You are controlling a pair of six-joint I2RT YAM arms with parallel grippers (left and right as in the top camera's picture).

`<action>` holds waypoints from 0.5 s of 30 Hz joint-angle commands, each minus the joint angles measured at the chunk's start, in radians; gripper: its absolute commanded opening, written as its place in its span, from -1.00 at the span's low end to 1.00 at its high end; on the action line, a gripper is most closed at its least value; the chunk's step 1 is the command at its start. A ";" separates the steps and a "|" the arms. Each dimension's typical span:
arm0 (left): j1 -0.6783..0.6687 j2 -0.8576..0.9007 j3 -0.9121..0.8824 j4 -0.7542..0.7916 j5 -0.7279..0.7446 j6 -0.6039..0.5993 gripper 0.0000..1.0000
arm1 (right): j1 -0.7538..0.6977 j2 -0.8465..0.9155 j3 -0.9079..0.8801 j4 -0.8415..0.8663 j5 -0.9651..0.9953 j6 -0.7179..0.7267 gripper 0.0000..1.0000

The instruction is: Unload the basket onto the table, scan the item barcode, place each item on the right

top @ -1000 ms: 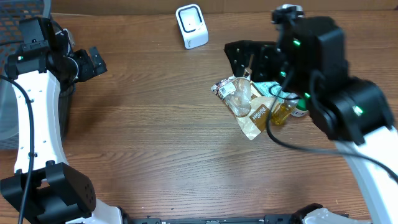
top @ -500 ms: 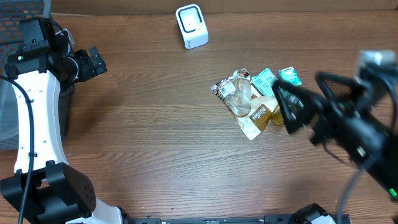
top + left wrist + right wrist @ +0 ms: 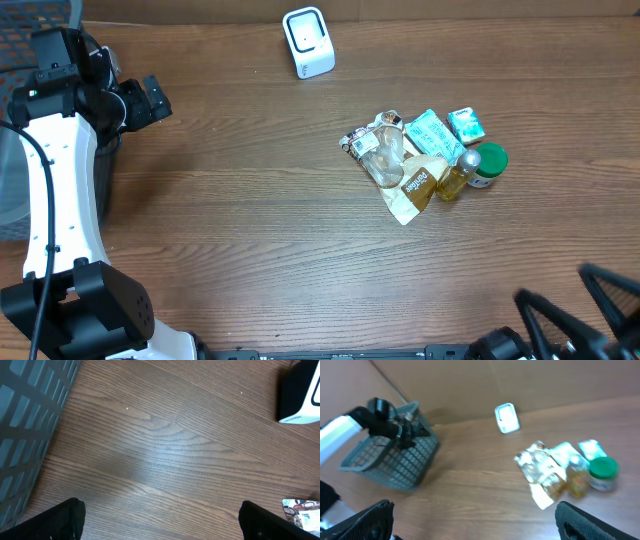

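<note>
Left pincer [image 3: 152, 100]: jaws apart, empty, beside the basket [image 3: 390, 462].
Right pincer [image 3: 475, 522]: jaws apart, empty, well apart from the items.
Items: packets [image 3: 432, 132], cup [image 3: 382, 157], bottle [image 3: 458, 177] and jar [image 3: 487, 165], heaped on the tabletop [image 3: 230, 220], right of centre.
Scanner [image 3: 308, 42]: far edge.

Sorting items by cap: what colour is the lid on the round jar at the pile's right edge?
Green; the jar lid shows best overhead.

Overhead and right wrist (high, far) share scanner [image 3: 308, 42].
</note>
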 commanded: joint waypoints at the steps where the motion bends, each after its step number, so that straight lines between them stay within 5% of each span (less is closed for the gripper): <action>1: -0.008 0.002 0.010 0.001 -0.006 -0.006 1.00 | -0.002 -0.063 0.010 -0.010 0.109 0.000 1.00; 15: -0.007 0.002 0.010 0.001 -0.006 -0.006 1.00 | -0.025 -0.233 -0.034 -0.045 0.182 0.000 1.00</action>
